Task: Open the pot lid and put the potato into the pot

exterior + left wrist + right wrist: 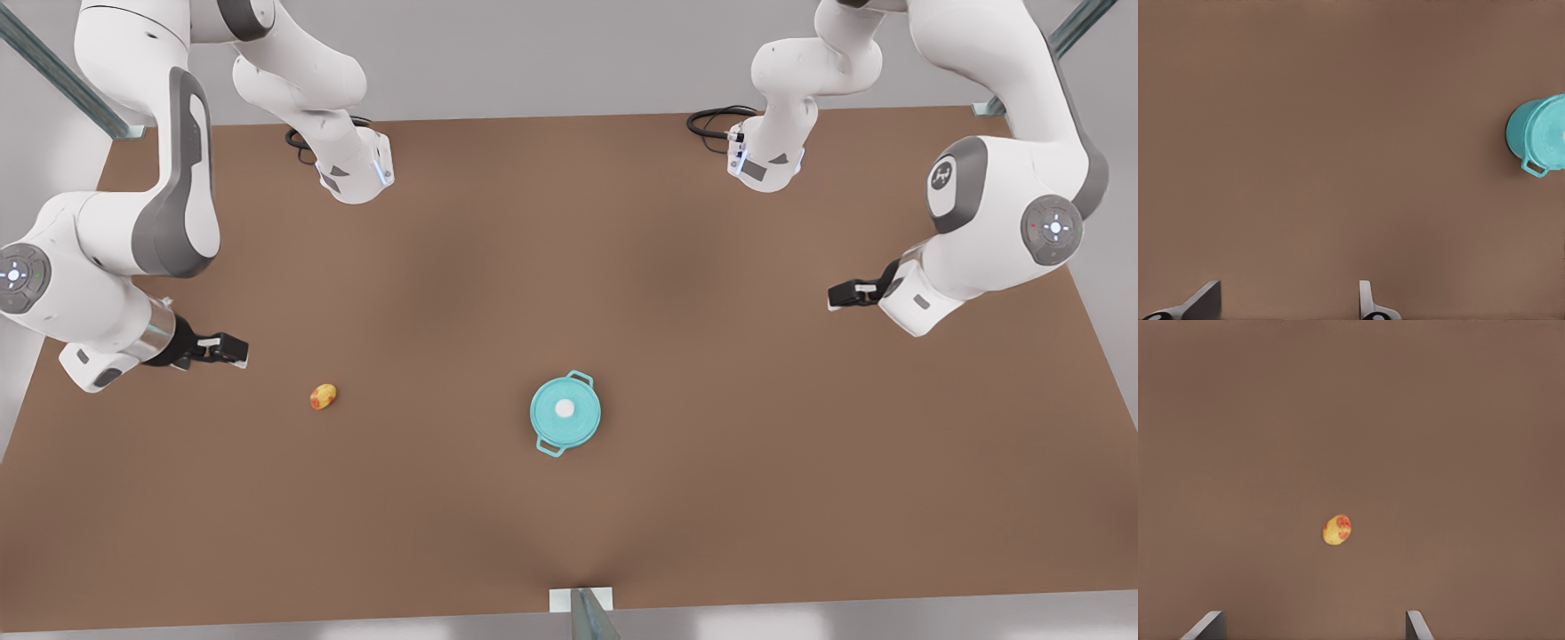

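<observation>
Table [711, 356]: brown, flat; carries all the task things.
Pot [565, 412]: teal, upright, near the middle of the table, a little toward the front view's bottom edge. Two loop handles, one toward the upper right, one toward the lower left in the front view. Also seen at the edge of the left wrist view [1538, 137].
Lid [565, 410]: seated on the pot, covering it fully; white knob at its centre.
Potato [324, 396]: yellow with orange-red patches, lying alone on the bare table, well apart from the pot, on the front view's left. Seen in the right wrist view [1337, 529], ahead of the fingers.
Right gripper [233, 349]: on the front view's left, near the potato, not touching it. Fingers [1208, 625] spread apart, nothing between them.
Left gripper [840, 295]: on the front view's right, well apart from the pot. Fingers [1368, 303] spread wide, empty.
Contact: neither gripper touches any object.
</observation>
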Tool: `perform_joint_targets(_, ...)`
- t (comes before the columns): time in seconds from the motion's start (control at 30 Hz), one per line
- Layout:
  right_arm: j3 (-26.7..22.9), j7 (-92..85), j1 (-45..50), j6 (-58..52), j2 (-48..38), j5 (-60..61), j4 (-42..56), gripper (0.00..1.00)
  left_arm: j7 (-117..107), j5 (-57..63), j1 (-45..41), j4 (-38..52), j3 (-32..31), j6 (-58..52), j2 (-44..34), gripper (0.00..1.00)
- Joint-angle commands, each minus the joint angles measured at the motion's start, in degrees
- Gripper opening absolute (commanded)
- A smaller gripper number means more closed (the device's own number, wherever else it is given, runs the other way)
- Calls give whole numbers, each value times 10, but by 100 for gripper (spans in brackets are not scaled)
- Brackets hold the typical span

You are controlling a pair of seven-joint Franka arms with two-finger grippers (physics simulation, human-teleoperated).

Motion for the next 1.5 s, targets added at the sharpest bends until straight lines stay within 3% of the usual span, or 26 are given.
perform_joint_targets(0.0, 0, -1, -1, 11, -1, 0, 0, 100, 1, -6, 1, -3, -11, 18, 1, 100)
perform_joint_targets(0.07, 0, 3, 0, 11, -1, 1, 0, 100, 3, 1, 0, 23, -29, 14, 8, 100)
perform_joint_targets(0.13, 2, 130, 13, 11, 9, -5, 1, 100, -33, 55, -32, 32, -120, 50, 31, 100)
perform_joint_targets(0.2, 9, 309, 62, 36, 35, -3, 5, 100, -138, 80, -148, 95, -121, 117, 121, 100)
perform_joint_targets(0.27, 10, 403, 110, 60, 56, -6, 5, 100, -263, 117, -203, 97, -121, 170, 170, 100)
perform_joint_targets(0.3, 10, 425, 112, 83, 57, 1, 5, 100, -335, 118, -226, 114, -121, 213, 213, 100)
perform_joint_targets(0.4, 7, 426, 108, 69, 71, 19, -5, 100, -437, 189, -282, 284, -116, 224, 366, 100)
perform_joint_targets(0.43, 7, 452, 110, 74, 80, 17, -8, 100, -467, 203, -290, 308, -108, 283, 406, 100)
perform_joint_targets(0.5, -1, 453, 105, 157, 88, 11, -65, 100, -528, 217, -343, 369, -55, 325, 472, 100)
perform_joint_targets(0.57, -18, 455, 104, 230, 76, 12, -139, 100, -529, 217, -343, 370, -41, 378, 494, 100)
perform_joint_targets(0.67, -39, 467, 104, 280, 93, 9, -153, 100, -528, 217, -343, 373, -37, 392, 499, 100)
perform_joint_targets(0.9, -61, 489, 100, 399, 108, 17, -205, 100, -463, 212, -344, 373, -57, 276, 498, 100)
perform_joint_targets(1.47, -67, 457, 96, 484, 134, -59, -286, 100, -441, 212, -342, 372, -67, 341, 531, 100)
